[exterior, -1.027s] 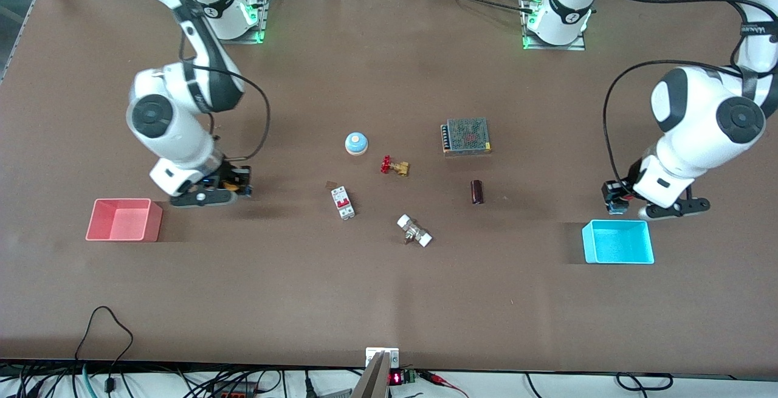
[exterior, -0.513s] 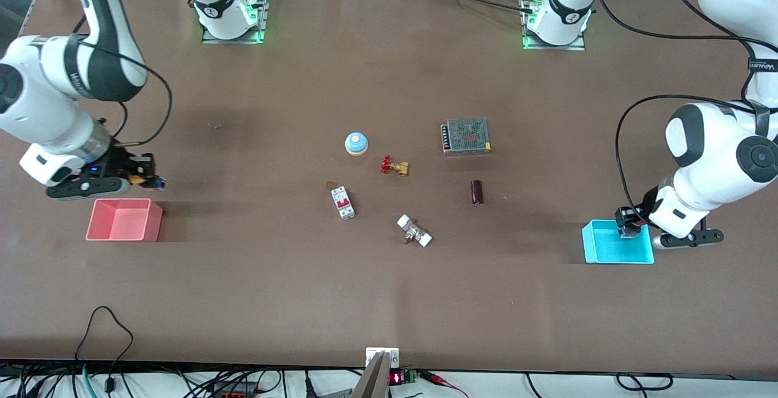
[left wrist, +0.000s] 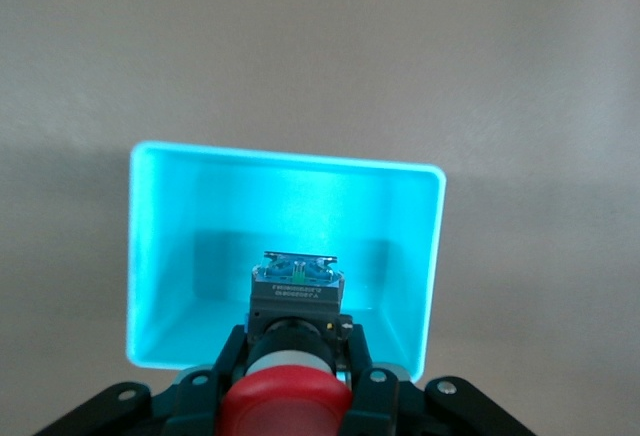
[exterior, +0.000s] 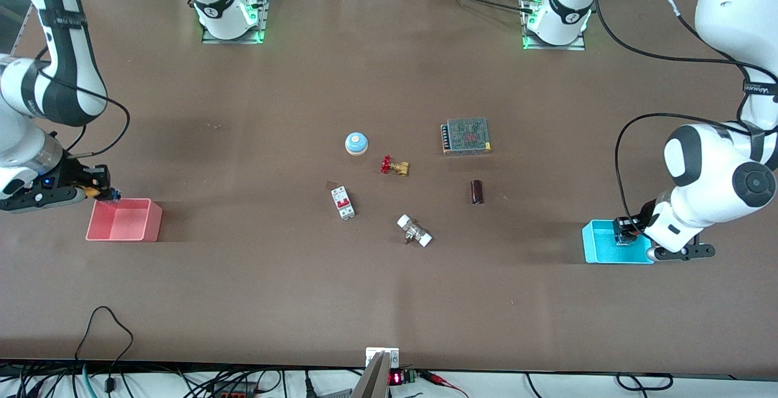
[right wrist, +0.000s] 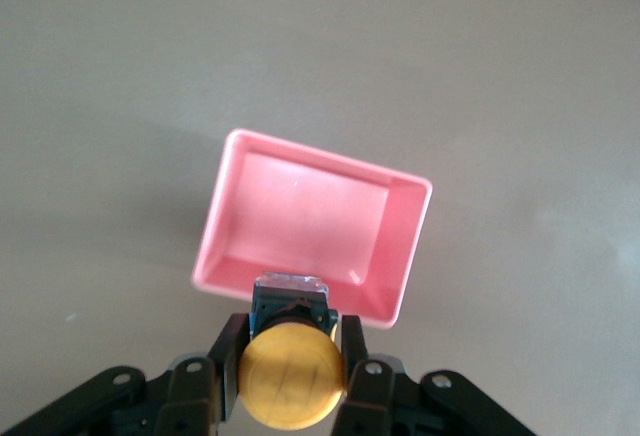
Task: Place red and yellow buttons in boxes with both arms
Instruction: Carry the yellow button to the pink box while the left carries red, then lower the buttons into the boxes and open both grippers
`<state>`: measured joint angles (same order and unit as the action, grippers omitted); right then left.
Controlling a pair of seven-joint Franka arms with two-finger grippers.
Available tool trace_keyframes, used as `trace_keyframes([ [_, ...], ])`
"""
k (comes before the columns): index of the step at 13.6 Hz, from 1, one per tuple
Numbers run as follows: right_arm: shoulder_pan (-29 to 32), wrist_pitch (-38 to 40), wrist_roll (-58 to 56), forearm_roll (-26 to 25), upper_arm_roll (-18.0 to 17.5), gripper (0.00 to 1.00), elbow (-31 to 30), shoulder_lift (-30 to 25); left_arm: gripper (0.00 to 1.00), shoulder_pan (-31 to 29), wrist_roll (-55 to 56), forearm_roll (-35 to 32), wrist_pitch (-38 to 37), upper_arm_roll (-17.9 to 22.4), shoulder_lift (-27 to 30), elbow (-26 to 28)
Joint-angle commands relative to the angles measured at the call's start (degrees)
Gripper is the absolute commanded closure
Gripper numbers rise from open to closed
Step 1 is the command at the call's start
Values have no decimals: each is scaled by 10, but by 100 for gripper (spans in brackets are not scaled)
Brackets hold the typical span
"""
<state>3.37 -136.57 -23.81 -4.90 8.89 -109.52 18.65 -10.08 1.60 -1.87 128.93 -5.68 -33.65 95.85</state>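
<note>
My left gripper [exterior: 626,232] is shut on the red button [left wrist: 285,404], a black-bodied switch with a round red cap, and holds it over the cyan box [exterior: 602,251] at the left arm's end of the table. In the left wrist view the button hangs over the cyan box's [left wrist: 200,236] inside. My right gripper [exterior: 103,192] is shut on the yellow button [right wrist: 292,376] over the pink-red box's [exterior: 124,222] rim, at the corner toward the robots' bases. In the right wrist view the pink-red box [right wrist: 310,216] lies just past the button.
In the table's middle lie a blue-domed bell [exterior: 357,143], a brass valve with a red handwheel [exterior: 394,166], a white circuit breaker [exterior: 343,202], a white-ended fitting [exterior: 414,230], a dark cylinder [exterior: 477,191] and a mesh-topped power supply [exterior: 466,135].
The right gripper carried the yellow button toward the right arm's end of the table, to the pink-red box's rim. The left gripper carried the red button over the cyan box.
</note>
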Motion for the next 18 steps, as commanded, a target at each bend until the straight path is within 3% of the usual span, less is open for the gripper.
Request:
trace_keyframes([
  [1, 16, -54, -22, -1, -4, 70, 21, 47, 95, -6, -14, 0, -14, -4, -17, -25],
  [4, 18, -64, -21, 4, -4, 70, 44, 72, 95, -6, -17, -2, -41, -4, -40, -70],
  [11, 16, -80, -19, 39, -5, 70, 44, 101, 95, -6, -57, -5, -39, -3, -74, -72],
  [18, 14, -65, -24, 38, -6, 70, 38, 105, 90, -7, -87, -5, -33, -3, -85, -73],
])
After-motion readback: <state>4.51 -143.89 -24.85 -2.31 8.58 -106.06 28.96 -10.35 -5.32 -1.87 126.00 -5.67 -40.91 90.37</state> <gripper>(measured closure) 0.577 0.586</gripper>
